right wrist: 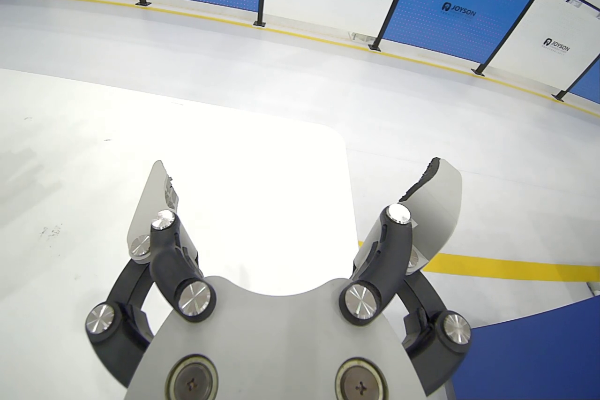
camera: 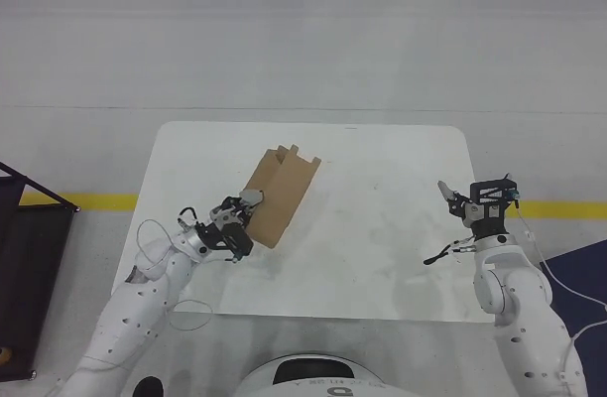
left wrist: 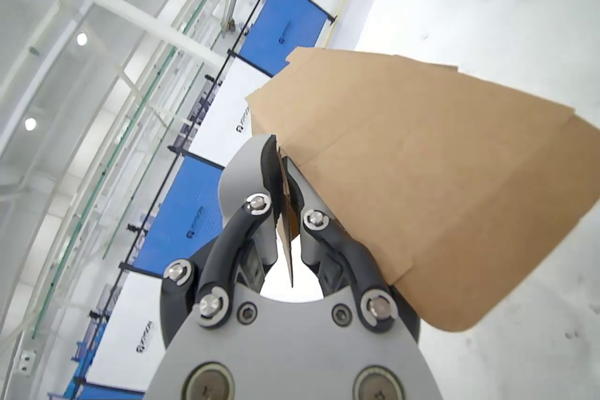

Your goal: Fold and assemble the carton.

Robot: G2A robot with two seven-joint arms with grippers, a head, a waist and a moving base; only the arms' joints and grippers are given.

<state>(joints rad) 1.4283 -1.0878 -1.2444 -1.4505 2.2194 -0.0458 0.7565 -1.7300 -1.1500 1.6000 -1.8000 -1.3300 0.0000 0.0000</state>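
A flat brown carton (camera: 282, 196) is lifted off the white table (camera: 383, 258) at its left half, tilted with its flaps pointing to the far side. My left gripper (camera: 246, 203) is shut on the carton's near left edge. In the left wrist view the carton (left wrist: 422, 167) spreads away from the left gripper (left wrist: 280, 167), a thin cardboard edge pinched between the pads. My right gripper (camera: 454, 196) hangs over the table's right edge, far from the carton. In the right wrist view the right gripper (right wrist: 300, 181) stands open with nothing between its fingers.
A yellow floor line (camera: 571, 209) shows to the left and right of the table. A dark rack (camera: 16, 268) stands on the floor at the left. The table's rounded far right corner (right wrist: 335, 137) lies just beyond the right gripper.
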